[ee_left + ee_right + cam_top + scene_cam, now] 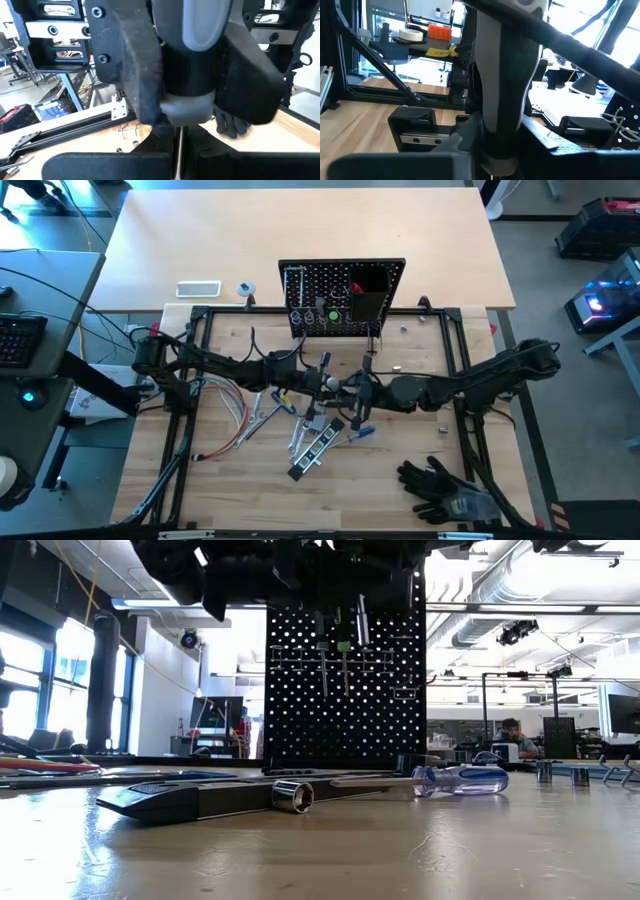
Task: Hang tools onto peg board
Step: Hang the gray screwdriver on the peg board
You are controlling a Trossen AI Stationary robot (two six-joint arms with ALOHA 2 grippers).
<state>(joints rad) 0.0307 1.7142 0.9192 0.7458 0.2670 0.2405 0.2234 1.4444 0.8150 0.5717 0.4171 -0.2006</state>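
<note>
A driver with a black-and-grey handle (pixel 195 60) and a thin metal shaft stands upright in the air over the middle of the table, handle up. My left gripper (pixel 318 383) comes from the table's left, shut on the shaft. My right gripper (pixel 352 388) comes from the right, shut on the handle. The peg board (pixel 340 300) stands upright at the far side, with a few tools hanging on its front (pixel 340 665). More tools lie under the arms: a blue-handled driver (pixel 460 780) and a black bar with a socket (pixel 200 800). My left gripper pinches the driver's thin metal shaft (pixel 178 145) between its two fingers, just below the handle's grey collar. It reaches in level from the table's left. The driver is clear of the table. My right gripper has the handle's black middle (pixel 170 75) between its two fingers (pixel 135 85), one on each side. It comes level from the table's right, across the upright handle.
Black gloves (pixel 440 485) lie at the near right. A bundle of coloured wires (pixel 230 415) lies left of the loose tools (pixel 315 440). A black metal frame (pixel 200 320) runs around the work area. A black bin (pixel 368 298) hangs on the board's front.
</note>
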